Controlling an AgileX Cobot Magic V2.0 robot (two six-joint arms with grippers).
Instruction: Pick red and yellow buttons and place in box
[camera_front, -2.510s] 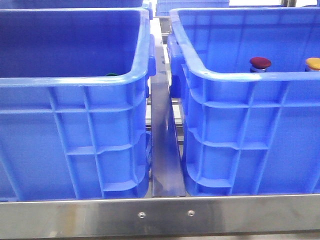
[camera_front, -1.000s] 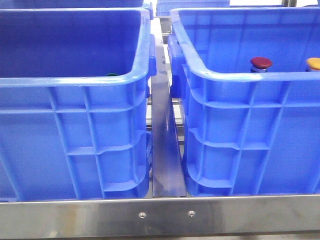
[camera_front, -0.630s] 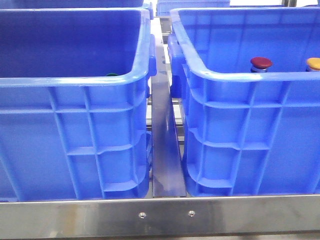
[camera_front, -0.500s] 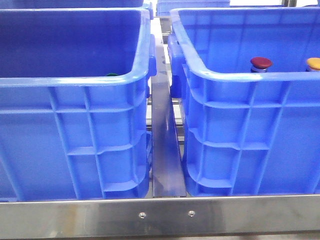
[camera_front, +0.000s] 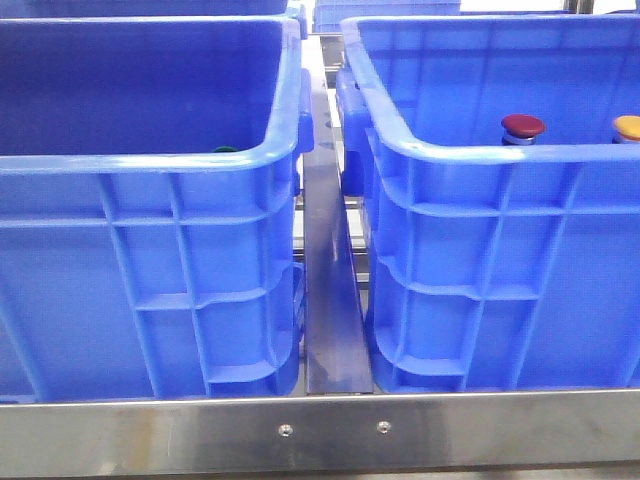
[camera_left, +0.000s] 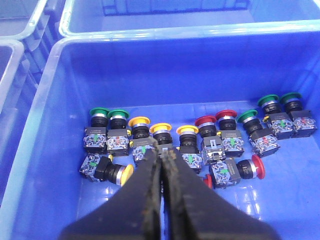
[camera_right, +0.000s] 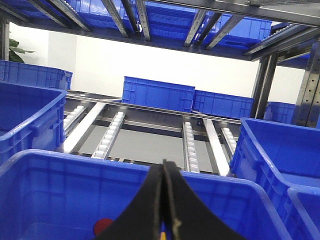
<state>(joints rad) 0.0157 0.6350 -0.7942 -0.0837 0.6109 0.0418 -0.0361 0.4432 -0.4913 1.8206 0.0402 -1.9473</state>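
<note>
Front view: two large bright blue ribbed plastic crates side by side on a steel frame, the left crate (camera_front: 150, 160) and the right crate (camera_front: 480, 150) parted by a narrow polished metal rail (camera_front: 330, 300); a brushed steel bar with two screws (camera_front: 330, 428) across the near edge. Just above the right crate's near rim, a dark red mushroom-head button (camera_front: 523, 126) on a silver collar and, at the far right edge, a yellow-orange mushroom-head button (camera_front: 628, 127); a sliver of green cap (camera_front: 223, 150) behind the left crate's rim. No arm visible here. Left wrist view: looking down into a blue crate (camera_left: 45, 125) holding a row of push buttons with black and grey switch bodies — green caps (camera_left: 99, 112) at both ends, yellow caps (camera_left: 139, 121) in the middle, red caps (camera_left: 205, 120) beside them, a few tipped on their sides, among them a red one (camera_left: 257, 166). Left gripper (camera_left: 162, 150) above the yellow ones, black fingers pressed together, nothing between them. Right wrist view: right gripper (camera_right: 164, 167) likewise closed and empty, over a blue crate rim (camera_right: 75, 162); a red cap (camera_right: 103, 225) peeping beside the fingers. Beyond, roller conveyor tracks (camera_right: 112, 132), more blue crates (camera_right: 157, 94) against a white wall (camera_right: 100, 62), steel shelving overhead (camera_right: 165, 15).
</note>
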